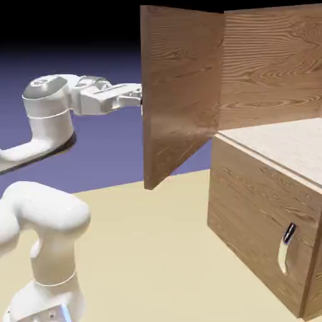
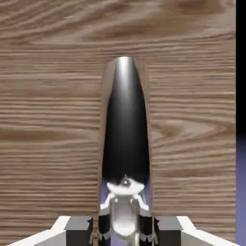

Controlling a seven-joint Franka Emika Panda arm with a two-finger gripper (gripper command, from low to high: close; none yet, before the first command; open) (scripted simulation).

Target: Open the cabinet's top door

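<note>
The brown wood-grain cabinet [image 1: 264,182] stands at the exterior view's right. Its top door [image 1: 179,88] is swung wide open, hinged at its right edge, showing a pale shelf inside. My gripper [image 1: 137,99] reaches from the left and meets the door's free edge, where the handle is hidden behind the panel. In the hand view the curved black-and-white bar handle [image 2: 125,125] fills the middle and runs down between my fingertips [image 2: 146,230], which are shut on it. My gripper [image 2: 123,229] sits at the bottom edge, with door wood behind.
The shorter lower door [image 1: 264,226] is closed, with its small handle [image 1: 286,248] on the front. The tan tabletop [image 1: 144,251] spreads below the open door. The arm's base [image 1: 44,251] stands at the lower left.
</note>
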